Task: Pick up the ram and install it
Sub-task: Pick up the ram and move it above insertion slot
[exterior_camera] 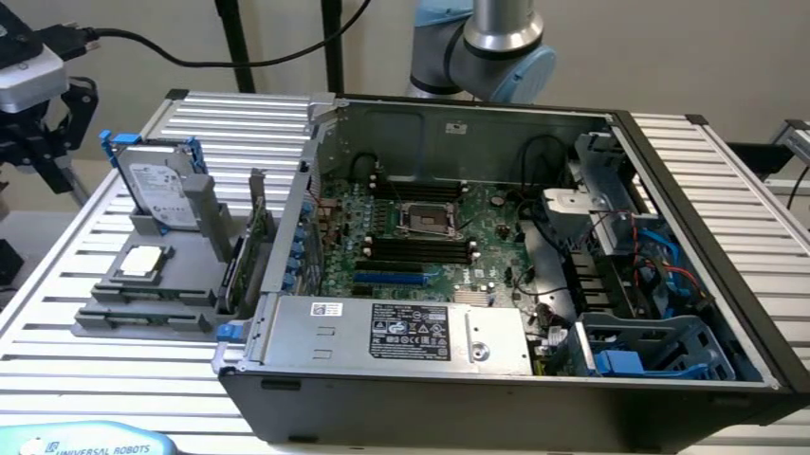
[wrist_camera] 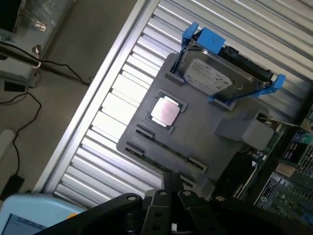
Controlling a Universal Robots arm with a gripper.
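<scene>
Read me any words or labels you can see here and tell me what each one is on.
"UNIVERSAL ROBOTS": on the light-blue robot part at the exterior view's lower left.
Power supply label: print too small to read.
Hard drive label: too blurred to read.

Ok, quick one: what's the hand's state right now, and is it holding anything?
Hand: closed, with nothing visibly held between its fingers.
</scene>
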